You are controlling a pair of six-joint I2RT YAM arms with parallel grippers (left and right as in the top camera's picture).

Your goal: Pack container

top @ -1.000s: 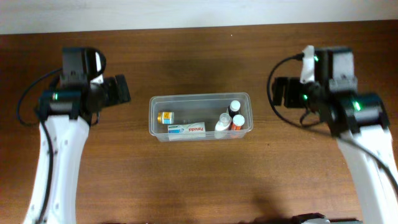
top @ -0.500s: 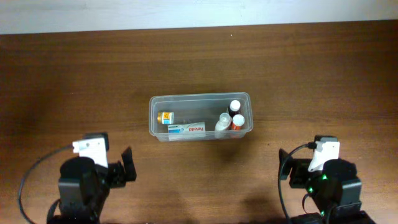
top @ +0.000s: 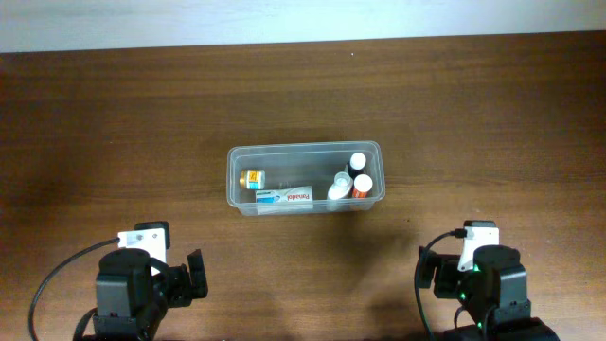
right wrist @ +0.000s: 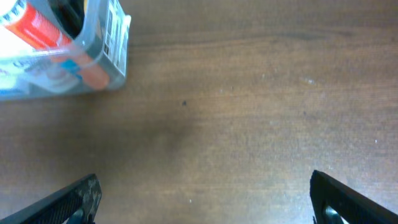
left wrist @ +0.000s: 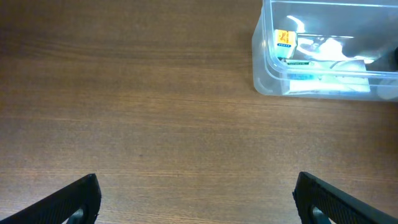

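The clear plastic container (top: 230, 182) stands at the table's middle. Inside lie a small yellow-labelled bottle (top: 252, 177), a white and red box (top: 284, 197), and white-capped bottles (top: 358, 174) at the right end. My left gripper (top: 197, 275) is open and empty at the front left, far from the container. My right gripper (top: 428, 275) is open and empty at the front right. The left wrist view shows its gripper (left wrist: 198, 202) spread wide over bare wood, with the container (left wrist: 264, 68) at top right. The right wrist view shows its gripper (right wrist: 205, 202) spread wide, with the container's corner (right wrist: 115, 37) at top left.
The brown wooden table (top: 303, 85) lies all round the container. A pale wall strip (top: 303, 19) runs along the table's far edge. Both arm bodies sit at the front edge.
Both arms have pulled back from beside the container to the table's front edge. The container and its contents have not moved.
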